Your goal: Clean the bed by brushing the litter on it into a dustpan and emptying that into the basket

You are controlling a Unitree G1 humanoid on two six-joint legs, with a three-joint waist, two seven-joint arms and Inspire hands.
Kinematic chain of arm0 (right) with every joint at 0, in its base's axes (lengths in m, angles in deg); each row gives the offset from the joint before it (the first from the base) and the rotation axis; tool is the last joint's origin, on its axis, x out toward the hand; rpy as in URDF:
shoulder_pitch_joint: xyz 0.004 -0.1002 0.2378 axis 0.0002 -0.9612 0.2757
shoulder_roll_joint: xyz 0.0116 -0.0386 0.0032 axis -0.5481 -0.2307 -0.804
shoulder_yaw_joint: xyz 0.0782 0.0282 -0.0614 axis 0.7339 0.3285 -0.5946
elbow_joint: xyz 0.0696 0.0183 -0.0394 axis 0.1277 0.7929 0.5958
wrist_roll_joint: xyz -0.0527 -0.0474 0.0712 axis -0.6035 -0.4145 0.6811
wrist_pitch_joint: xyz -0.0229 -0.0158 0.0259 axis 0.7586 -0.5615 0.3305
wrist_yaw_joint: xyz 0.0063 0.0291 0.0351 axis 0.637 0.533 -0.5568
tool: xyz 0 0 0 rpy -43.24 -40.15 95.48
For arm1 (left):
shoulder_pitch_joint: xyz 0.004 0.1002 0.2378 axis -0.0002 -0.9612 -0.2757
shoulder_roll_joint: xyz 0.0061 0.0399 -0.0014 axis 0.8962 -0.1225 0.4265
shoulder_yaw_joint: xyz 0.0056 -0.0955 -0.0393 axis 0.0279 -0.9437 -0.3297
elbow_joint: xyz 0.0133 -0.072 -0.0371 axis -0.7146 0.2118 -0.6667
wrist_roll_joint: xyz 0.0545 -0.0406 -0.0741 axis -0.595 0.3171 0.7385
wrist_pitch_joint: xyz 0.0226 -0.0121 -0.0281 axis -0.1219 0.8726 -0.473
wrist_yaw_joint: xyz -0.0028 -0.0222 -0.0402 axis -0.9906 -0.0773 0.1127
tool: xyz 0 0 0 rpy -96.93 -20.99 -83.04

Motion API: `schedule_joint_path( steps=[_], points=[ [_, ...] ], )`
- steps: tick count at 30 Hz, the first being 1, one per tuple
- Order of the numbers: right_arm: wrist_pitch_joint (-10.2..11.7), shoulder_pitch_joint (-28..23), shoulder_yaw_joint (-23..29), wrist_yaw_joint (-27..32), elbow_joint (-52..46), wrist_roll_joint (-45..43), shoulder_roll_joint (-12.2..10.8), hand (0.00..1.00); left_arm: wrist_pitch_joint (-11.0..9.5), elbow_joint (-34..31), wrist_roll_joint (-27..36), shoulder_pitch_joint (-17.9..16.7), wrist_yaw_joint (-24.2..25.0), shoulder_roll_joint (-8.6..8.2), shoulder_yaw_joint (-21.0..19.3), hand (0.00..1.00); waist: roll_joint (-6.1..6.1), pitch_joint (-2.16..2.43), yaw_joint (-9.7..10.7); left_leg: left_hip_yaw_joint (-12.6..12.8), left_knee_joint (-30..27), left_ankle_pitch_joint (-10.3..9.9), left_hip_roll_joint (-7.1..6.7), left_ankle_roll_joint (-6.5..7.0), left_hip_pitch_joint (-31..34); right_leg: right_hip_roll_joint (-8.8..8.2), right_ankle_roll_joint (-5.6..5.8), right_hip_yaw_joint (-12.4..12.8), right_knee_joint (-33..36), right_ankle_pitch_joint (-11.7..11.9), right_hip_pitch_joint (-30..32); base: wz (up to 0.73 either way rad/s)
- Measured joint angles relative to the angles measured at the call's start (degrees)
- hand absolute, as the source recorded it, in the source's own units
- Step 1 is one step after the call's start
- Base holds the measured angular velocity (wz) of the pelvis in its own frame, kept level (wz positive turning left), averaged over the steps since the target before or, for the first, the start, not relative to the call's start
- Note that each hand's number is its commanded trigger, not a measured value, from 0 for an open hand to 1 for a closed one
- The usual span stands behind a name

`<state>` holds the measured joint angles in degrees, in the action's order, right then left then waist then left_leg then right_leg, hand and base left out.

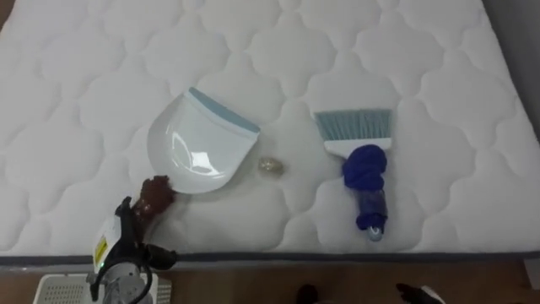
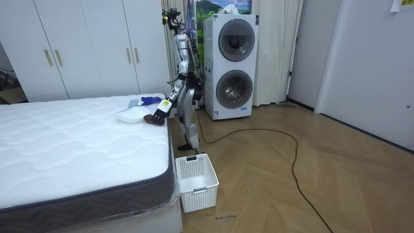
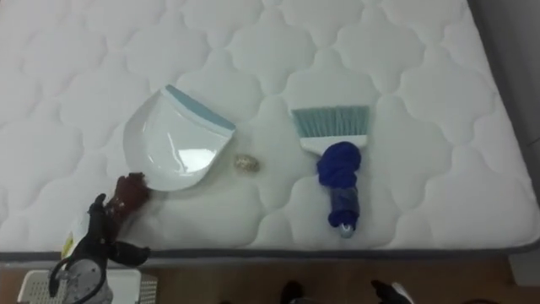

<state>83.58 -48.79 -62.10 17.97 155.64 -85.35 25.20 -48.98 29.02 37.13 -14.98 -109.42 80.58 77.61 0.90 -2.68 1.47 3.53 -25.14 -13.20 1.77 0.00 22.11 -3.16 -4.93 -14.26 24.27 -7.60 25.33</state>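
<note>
Bed: white quilted mattress (image 1: 93, 59); the robot stands at its near edge.
Left hand (image 1: 157, 194): fingers open at the near-left end of the white plastic dustpan with a pale blue lip (image 1: 198, 143).
Dustpan: flat on the bed, lip facing far right.
Debris: small beige crumpled scrap (image 1: 269, 166), just right of the dustpan.
Brush: blue-handled hand brush with teal bristles (image 1: 363, 165), right of the scrap, bristles at the far end.
Floor: white slatted basket (image 2: 197, 181) beside the bed.

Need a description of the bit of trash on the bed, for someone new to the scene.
On the white quilted mattress, near its front edge, look between the white dustpan and the blue-handled brush. The crumpled beige scrap lies just off the dustpan's right side, well apart from the brush. It is by far the smallest thing there, and the only rounded one.
</note>
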Motion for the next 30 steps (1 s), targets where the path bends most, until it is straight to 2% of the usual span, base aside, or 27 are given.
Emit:
schedule_joint_path(
  steps=[2, 8, 19, 23, 30],
  points=[
    [-0.01, 0.01, 0.0, 0.02, 0.02, 1.33, -0.01, 0.0, 0.22, 0.08, 0.47, 1.01, 0.18, 0.04, -0.04, 0.0, -0.01, -0.04, -0.06, 1.19, -0.58, -0.06, 0.53, -0.05, 0.71, -0.04, -0.16, 0.04, 0.62, -0.12, 0.73, 0.0],
    [-0.06, 0.97, -0.07, 0.61, -0.01, 1.8, -0.24, 0.0, 0.8, 1.29, 0.53, 3.91, -0.2, 0.41, -0.12, 0.0, -0.56, -0.36, -0.02, 1.7, -3.68, -0.57, 0.55, -0.22, 3.76, -0.85, -0.72, 0.23, 4.56, -1.33, 4.33, -0.02],
    [0.02, 1.46, -5.12, 4.1, -0.18, 4.08, -0.64, 0.0, 0.81, 2.73, 0.64, 6.65, -4.14, 0.43, -0.15, 0.0, -0.61, -0.38, -0.12, 1.44, -5.96, -1.16, 0.73, -0.14, 6.03, -0.9, -0.75, 0.16, 5.97, -1.87, 6.03, 0.01],
    [0.02, 1.37, -5.16, 4.31, -0.02, 5.71, -0.67, 0.0, 0.8, 2.55, 0.48, 6.97, -6.06, 0.43, -0.88, 0.0, -0.59, -0.38, -0.07, 1.45, -6.64, -2.09, 0.9, -0.15, 6.8, -0.83, -0.75, 0.08, 6.44, -1.87, 6.83, 0.0],
    [0.01, 0.97, -6.19, 4.55, -0.31, 6.39, -0.68, 0.0, 0.77, 1.3, 0.54, 7.38, -9.67, 0.42, -0.94, 0.0, -0.31, -0.32, 0.1, 1.46, -8.6, -2.52, 1.48, 0.01, 8.45, -0.58, -0.72, -0.38, 6.72, -1.87, 7.48, 0.0]
  ],
)
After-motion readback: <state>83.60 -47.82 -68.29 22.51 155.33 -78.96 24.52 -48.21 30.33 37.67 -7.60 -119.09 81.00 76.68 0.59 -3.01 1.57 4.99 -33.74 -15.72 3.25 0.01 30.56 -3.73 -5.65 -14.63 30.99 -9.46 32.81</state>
